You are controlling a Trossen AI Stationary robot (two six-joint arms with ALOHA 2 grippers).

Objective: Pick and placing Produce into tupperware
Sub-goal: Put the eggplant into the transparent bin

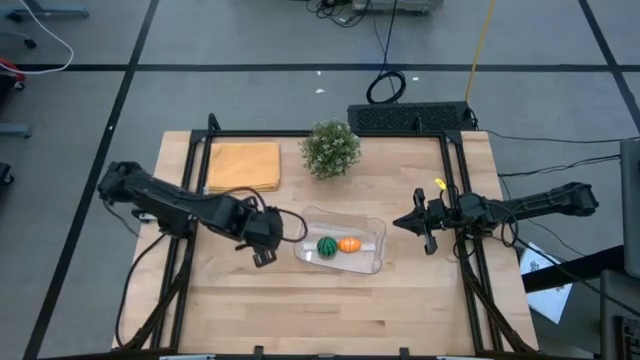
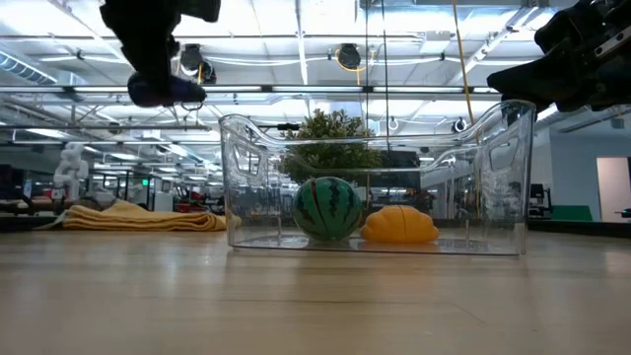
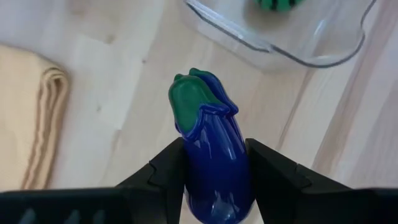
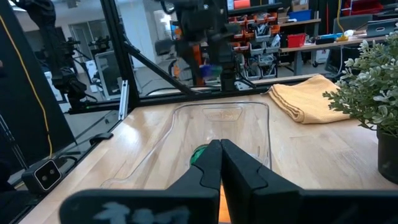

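My left claw (image 3: 214, 180) is grasping the eggplant (image 3: 211, 155) beside the tub (image 1: 340, 240), ready to drop in. Right claw (image 1: 418, 222) sits clenched, empty, out of the way.

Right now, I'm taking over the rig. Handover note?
Left gripper: jaws shut on the eggplant, held above the table just outside the tub's left end.
Right gripper: shut, empty, waiting right of the tub.
Done: melon and orange piece lie side by side in the tub.
Left: carry the eggplant over the rim, release it inside.
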